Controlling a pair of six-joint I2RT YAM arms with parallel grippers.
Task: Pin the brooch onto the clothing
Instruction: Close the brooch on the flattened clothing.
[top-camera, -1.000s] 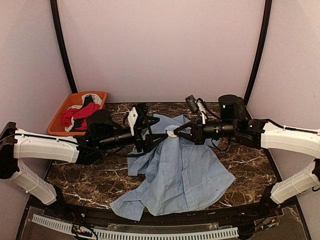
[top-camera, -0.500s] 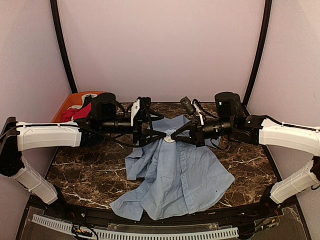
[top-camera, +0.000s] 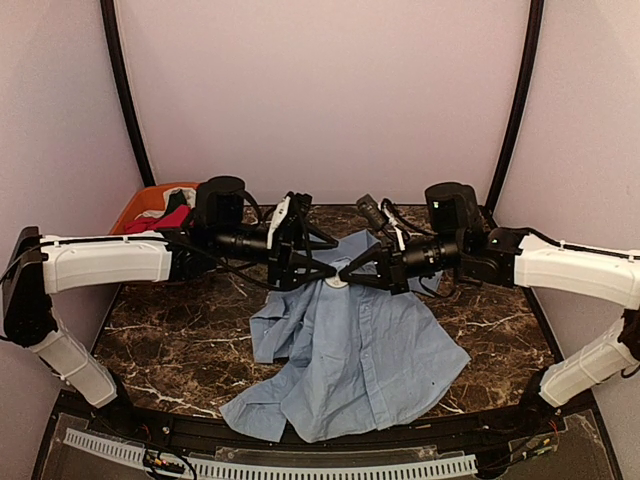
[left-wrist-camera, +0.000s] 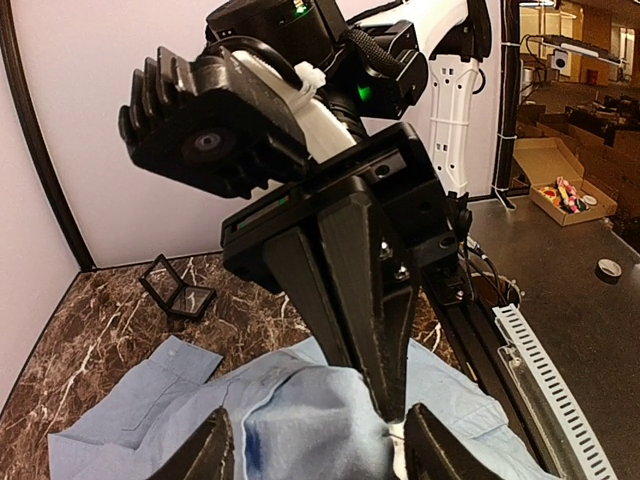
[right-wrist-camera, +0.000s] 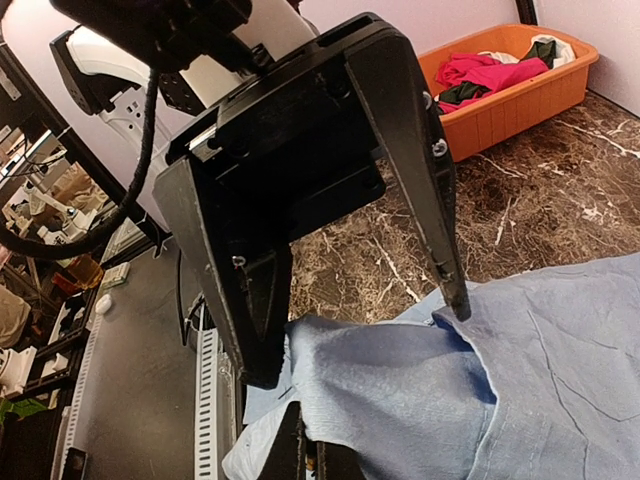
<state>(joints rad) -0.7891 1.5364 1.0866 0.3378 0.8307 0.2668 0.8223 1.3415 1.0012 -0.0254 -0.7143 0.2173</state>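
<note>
We see the light blue shirt (top-camera: 350, 350) lying crumpled in the middle of the marble table (top-camera: 180, 350), its collar end lifted where the two arms meet. The right gripper (left-wrist-camera: 388, 405) has its fingers pressed together, pinching a raised fold of the shirt. The left gripper (right-wrist-camera: 360, 340) faces it with its jaws spread, one finger on either side of that fold. A white speck (left-wrist-camera: 396, 440) sits at the right fingertips; it may be the brooch, but we cannot tell. An orange basket (top-camera: 128, 212) of garments stands at the far left corner.
</note>
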